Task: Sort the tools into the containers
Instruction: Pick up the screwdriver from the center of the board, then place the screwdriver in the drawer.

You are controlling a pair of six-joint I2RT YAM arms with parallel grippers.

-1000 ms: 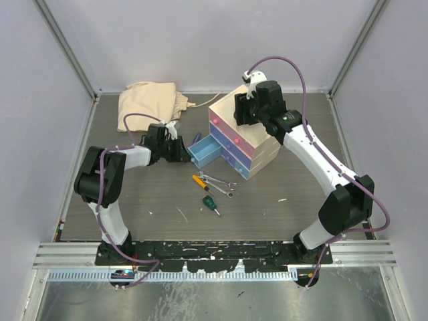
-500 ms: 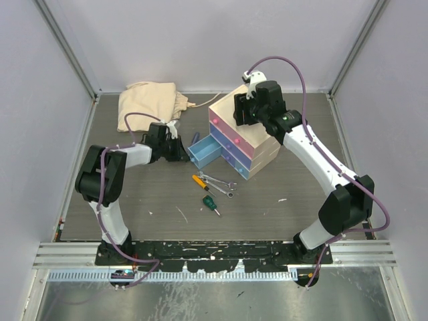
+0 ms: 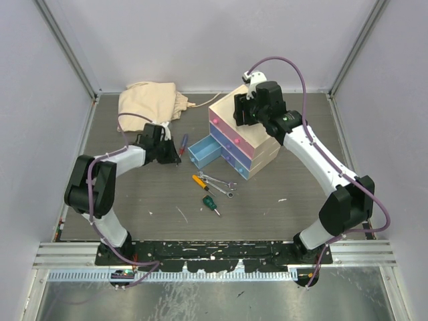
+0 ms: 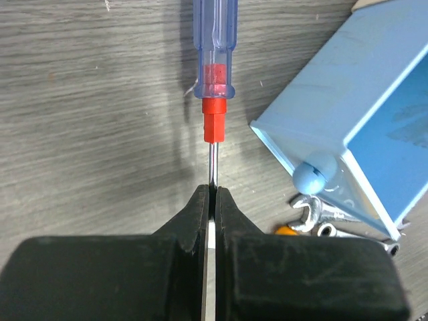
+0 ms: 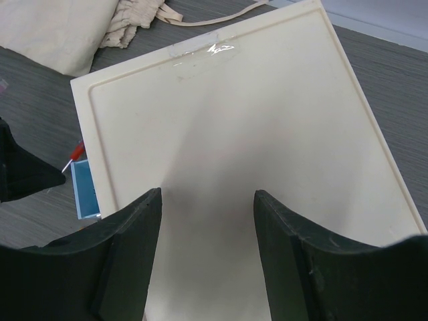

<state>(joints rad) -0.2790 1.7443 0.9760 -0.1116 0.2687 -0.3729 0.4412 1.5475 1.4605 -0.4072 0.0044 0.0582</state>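
Near centre of the table, stubby green-handled screwdriver (image 3: 211, 204), orange-handled screwdriver (image 3: 199, 181) & two silver spanners (image 3: 219, 182) lie loose, all unsorted. Just beyond, towards the left edge, left gripper (image 4: 212, 200) is pinched tight on the shaft of a blue-handled screwdriver (image 4: 214, 47), beside the pulled-out light-blue drawer (image 4: 321, 114). Can't make out anything inside it. Further back, right gripper (image 5: 207, 195) sits w/ jaws spread wide over the cream chest (image 5: 234, 134) top, holding nothing. Judging by that, sorting has barely begun.

Grey table (image 3: 281, 214): tools (image 3: 214, 189), chest (image 3: 264, 148), cloth (image 3: 148, 101).
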